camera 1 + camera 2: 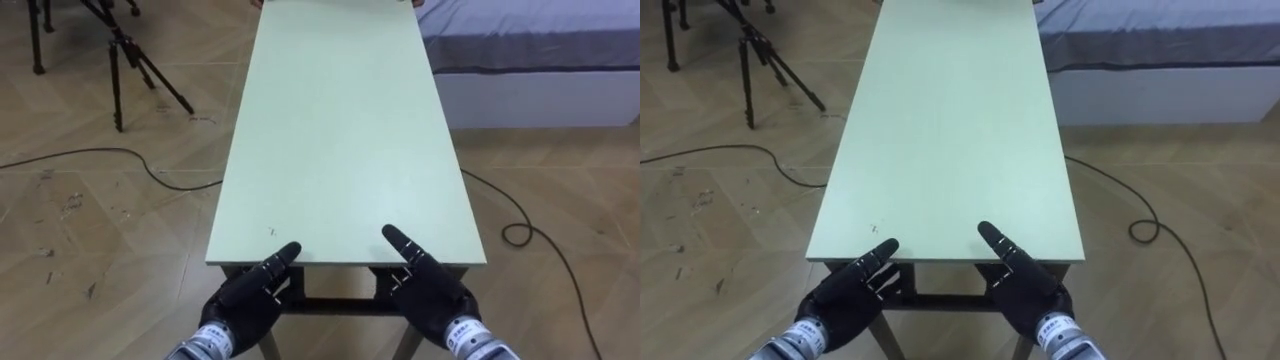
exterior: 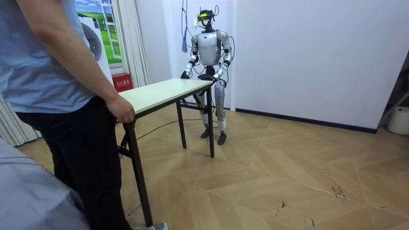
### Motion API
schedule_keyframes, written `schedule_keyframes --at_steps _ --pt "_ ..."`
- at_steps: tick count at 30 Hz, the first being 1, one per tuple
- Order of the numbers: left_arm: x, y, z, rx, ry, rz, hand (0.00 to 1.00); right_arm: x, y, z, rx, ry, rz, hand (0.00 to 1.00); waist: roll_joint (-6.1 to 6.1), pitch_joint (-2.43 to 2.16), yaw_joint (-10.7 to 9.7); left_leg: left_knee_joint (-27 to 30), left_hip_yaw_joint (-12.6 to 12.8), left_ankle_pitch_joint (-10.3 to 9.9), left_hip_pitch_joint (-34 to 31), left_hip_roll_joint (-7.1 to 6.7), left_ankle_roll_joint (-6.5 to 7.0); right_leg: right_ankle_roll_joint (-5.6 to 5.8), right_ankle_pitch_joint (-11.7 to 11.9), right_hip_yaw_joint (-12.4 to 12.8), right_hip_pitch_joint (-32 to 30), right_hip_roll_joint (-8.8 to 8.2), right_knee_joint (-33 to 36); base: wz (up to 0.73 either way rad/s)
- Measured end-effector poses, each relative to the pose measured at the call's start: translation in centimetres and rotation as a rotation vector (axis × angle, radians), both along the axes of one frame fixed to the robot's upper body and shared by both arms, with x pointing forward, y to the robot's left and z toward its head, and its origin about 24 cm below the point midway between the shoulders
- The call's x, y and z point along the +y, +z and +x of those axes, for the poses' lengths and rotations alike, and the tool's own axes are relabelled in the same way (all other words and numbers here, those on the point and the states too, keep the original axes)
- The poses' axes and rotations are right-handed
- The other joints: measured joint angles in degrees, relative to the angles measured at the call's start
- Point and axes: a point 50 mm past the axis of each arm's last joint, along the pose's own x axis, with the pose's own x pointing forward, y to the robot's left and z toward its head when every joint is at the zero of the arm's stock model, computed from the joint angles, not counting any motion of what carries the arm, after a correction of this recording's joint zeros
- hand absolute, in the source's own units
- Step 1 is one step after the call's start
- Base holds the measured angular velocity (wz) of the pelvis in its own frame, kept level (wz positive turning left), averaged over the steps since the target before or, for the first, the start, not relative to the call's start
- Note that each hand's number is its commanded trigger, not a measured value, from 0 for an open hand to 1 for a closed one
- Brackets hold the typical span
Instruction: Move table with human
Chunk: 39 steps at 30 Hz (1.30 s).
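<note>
Long rectangular desk (image 1: 340, 130) with a smooth, matte, pale green top, thin edge and square corners. Black metal legs and crossbars sit beneath it. It stands on a wooden herringbone parquet floor (image 1: 90, 230) and runs lengthwise away from the robot, between robot and person.

The robot stands upright at one short end with both arms forward. The left hand (image 1: 245, 295), in a black glove, is at the near edge, left of centre. One straight digit lies flat on the top. The rest of the hand is tucked below the edge, so it cannot be told whether the fingers close round the desk. The right hand (image 1: 430, 290) mirrors it right of centre, also with one digit flat on the top, and its hold cannot be told either. The two hands are apart, with bare desk edge between them.

A person (image 2: 57, 76) in a light blue shirt and dark trousers stands at the far short end. The person's hand (image 2: 121, 110) curls over the desk corner.

A black tripod (image 1: 125, 50) with thin splayed legs stands on the floor left of the desk. A bed (image 1: 530, 40) with a grey-blue cover and white base is on the right, near the desk's far corner. A red box (image 2: 121, 82) sits against the white wall behind the desk, next to a pleated curtain (image 2: 128, 38).
</note>
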Motion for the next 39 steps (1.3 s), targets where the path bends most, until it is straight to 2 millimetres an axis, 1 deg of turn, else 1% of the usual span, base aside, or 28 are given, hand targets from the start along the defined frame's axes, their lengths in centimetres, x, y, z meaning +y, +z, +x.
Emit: schedule_keyframes --at_steps 6,11,15,29,30,31,32,33,34,35,39 --pt "-0.12 -0.06 -0.04 0.015 0.041 -0.064 0.0 -0.02 0.06 0.09 0.009 -0.048 0.045 0.0 0.02 -0.01 0.04 0.01 0.01 0.01 0.0 0.01 -0.01 0.0 0.0 -0.11 0.1 0.0 0.01 0.0" --pt "-0.36 -0.66 -0.38 0.056 0.105 -0.139 0.0 0.21 -0.09 0.1 0.014 -0.082 0.076 0.0 0.17 0.06 0.03 -0.04 0.09 0.01 0.66 0.01 -0.01 0.0 0.0 -0.19 0.7 -0.03 -0.03 0.0" --pt "-0.37 -0.82 -0.47 0.068 0.125 -0.159 0.0 0.26 -0.07 0.13 0.011 -0.085 0.078 0.0 0.32 0.16 0.14 -0.02 0.08 0.0 0.56 0.07 -0.02 0.0 0.0 -0.34 0.24 -0.02 0.04 0.0" --pt "-0.67 -0.89 -0.42 0.102 0.165 -0.184 0.0 0.51 0.03 0.33 0.003 -0.091 0.088 0.0 0.53 0.06 0.01 -0.04 0.1 0.0 0.03 0.06 -0.02 0.0 0.0 -0.42 -0.23 -0.02 0.0 0.0" --pt "-0.68 -0.89 -0.41 0.102 0.167 -0.185 0.0 0.51 0.03 0.33 0.003 -0.091 0.088 0.11 0.53 0.06 0.01 -0.04 0.1 0.0 0.03 0.06 -0.02 0.0 0.0 -0.41 -0.27 -0.02 0.0 0.0" --pt "-0.68 -0.89 -0.41 0.103 0.168 -0.185 0.0 0.51 0.03 0.32 0.003 -0.09 0.088 0.63 0.53 0.06 0.01 -0.04 0.09 0.0 0.03 0.06 -0.02 0.0 0.0 -0.4 -0.31 -0.02 -0.02 0.0" --pt "-0.66 -0.89 -0.4 0.104 0.17 -0.184 0.31 0.51 0.03 0.32 0.003 -0.089 0.086 1.0 0.53 0.06 0.01 -0.03 0.1 0.0 0.03 0.07 -0.02 -0.01 0.0 -0.37 -0.32 -0.01 -0.01 0.0" --pt "-0.65 -0.89 -0.39 0.106 0.17 -0.182 0.66 0.51 0.03 0.32 0.003 -0.089 0.086 1.0 0.53 0.06 0.0 -0.04 0.09 0.0 0.03 0.07 -0.02 0.0 0.0 -0.38 -0.32 -0.01 -0.01 0.0" --pt "-0.67 -0.88 -0.33 0.108 0.17 -0.18 0.89 0.51 0.03 0.32 0.003 -0.089 0.087 1.0 0.52 0.07 0.02 -0.09 0.09 0.0 0.02 0.07 -0.02 0.0 0.0 -0.31 -0.33 0.0 0.0 0.0" --pt "-0.68 -0.86 -0.27 0.11 0.169 -0.177 1.0 0.52 0.03 0.32 0.002 -0.089 0.087 1.0 0.52 0.07 0.04 -0.2 0.09 0.0 0.01 0.07 -0.02 -0.01 0.0 -0.24 -0.33 0.02 0.01 0.0" --pt "-0.66 -0.89 -0.29 0.116 0.171 -0.174 1.0 0.52 0.05 0.32 -0.005 -0.087 0.09 1.0 0.45 0.11 0.1 -0.26 0.12 0.0 -0.07 0.07 -0.02 -0.01 0.0 -0.17 -0.32 0.03 0.05 0.0"
